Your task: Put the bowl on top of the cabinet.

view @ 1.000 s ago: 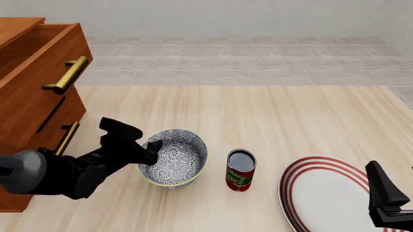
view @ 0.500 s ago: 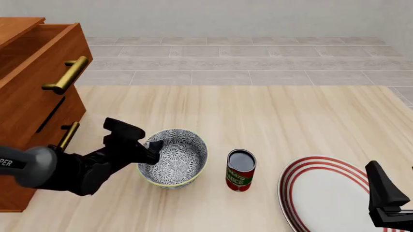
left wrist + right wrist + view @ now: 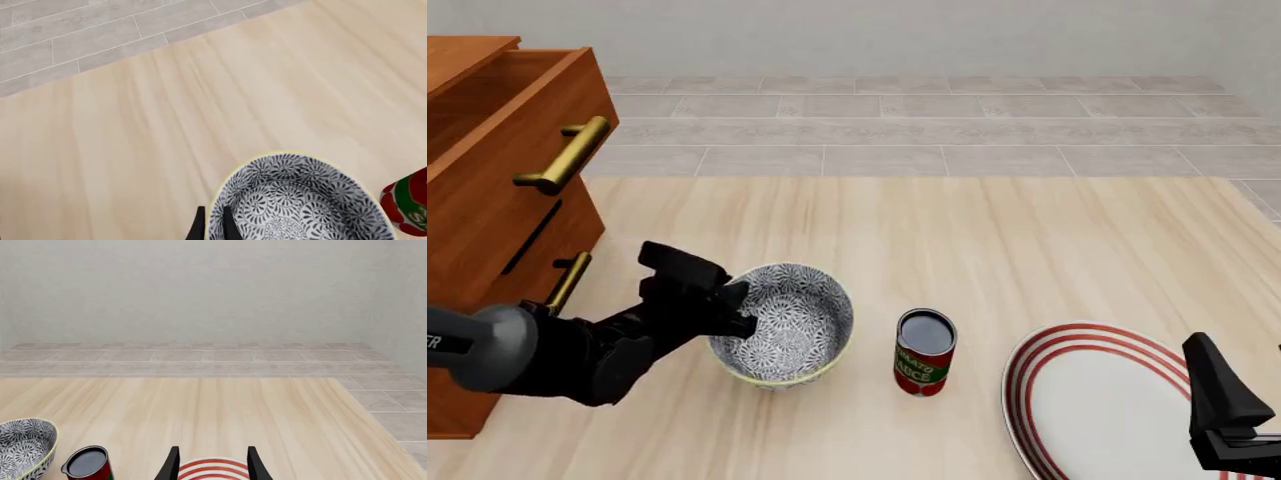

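The bowl point(image 3: 785, 322) sits on the pale wooden table point(image 3: 988, 250), just right of the cabinet point(image 3: 494, 180) and left of a red can point(image 3: 925, 352), with a clear strip of table between bowl and can. It looks slightly tilted in the front view, its near-left side raised a little, though whether the base is off the table cannot be told. The left gripper point(image 3: 737, 308) comes in low from the left and has the bowl's left rim pinched between its two dark fingers point(image 3: 229, 226): in the left wrist view one finger lies inside the patterned wall and the other just outside it, the gap between them no wider than the wall itself (a narrow, closed grip on the rim). The cabinet stands at the table's left edge, its upper drawer pulled partly out and its brass bar handles point(image 3: 565, 155) facing the table; its top is only partly in the frame. The right gripper point(image 3: 211, 466) hangs over the white plate with red rings point(image 3: 1121, 400) at the table's near-right corner, its fingers spread apart with nothing between them, the plate's ringed surface showing through the gap in the right wrist view. From that view the bowl's edge and the can's dark top appear off to one side.
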